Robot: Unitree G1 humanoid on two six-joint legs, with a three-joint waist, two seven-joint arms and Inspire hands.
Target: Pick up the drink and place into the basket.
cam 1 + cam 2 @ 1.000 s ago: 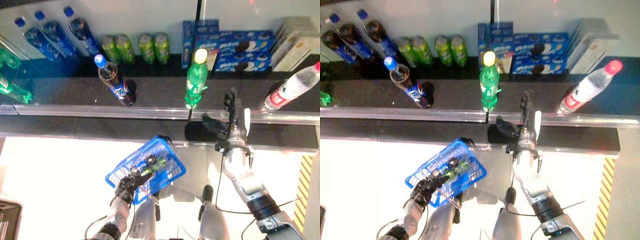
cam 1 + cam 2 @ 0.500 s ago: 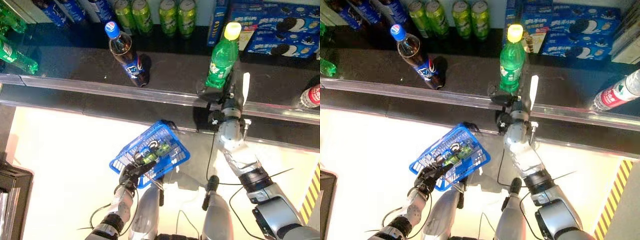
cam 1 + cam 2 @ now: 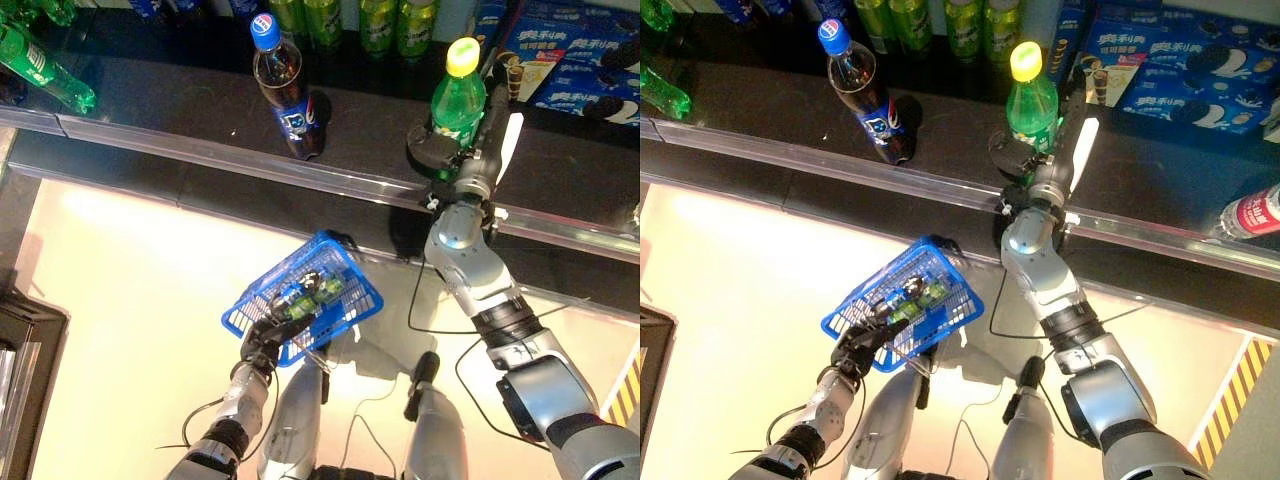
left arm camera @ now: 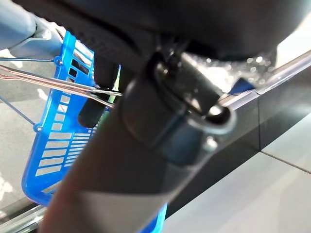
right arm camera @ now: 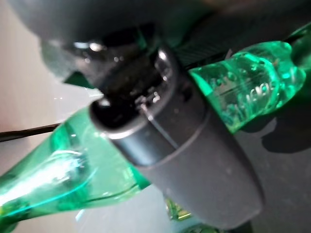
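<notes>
A long dark table [image 3: 180, 110] runs across the top of the view, with a shiny metal rail [image 3: 230, 170] along its near edge. Below it the floor [image 3: 120, 270] is pale and bright. At the back of the table stand blue cookie boxes [image 3: 590, 70] and a row of green cans [image 3: 385, 20].

The blue basket [image 3: 345, 310] hangs low over the floor, well apart from the table. The left hand [image 3: 262, 338] has its fingers curled round the basket's wire handle. Some small green things already lie inside it.

The drink is the green bottle [image 3: 456, 100] with a yellow cap. It stands upright on the table, close to the rail. The right hand [image 3: 470, 150] is at the bottle, and the right wrist view shows a dark thumb lying across its green body. I think the fingers are still open round it, so the hand is not yet holding it.

A cola bottle [image 3: 288, 95] stands near, to the left. A green bottle [image 3: 45, 70] stands upright at the far left.

The drink looks like clear, hard plastic. It is likely full, so a bit heavy and smooth. The wide middle is the best place to hold. It is tall, so it could tip.
</notes>
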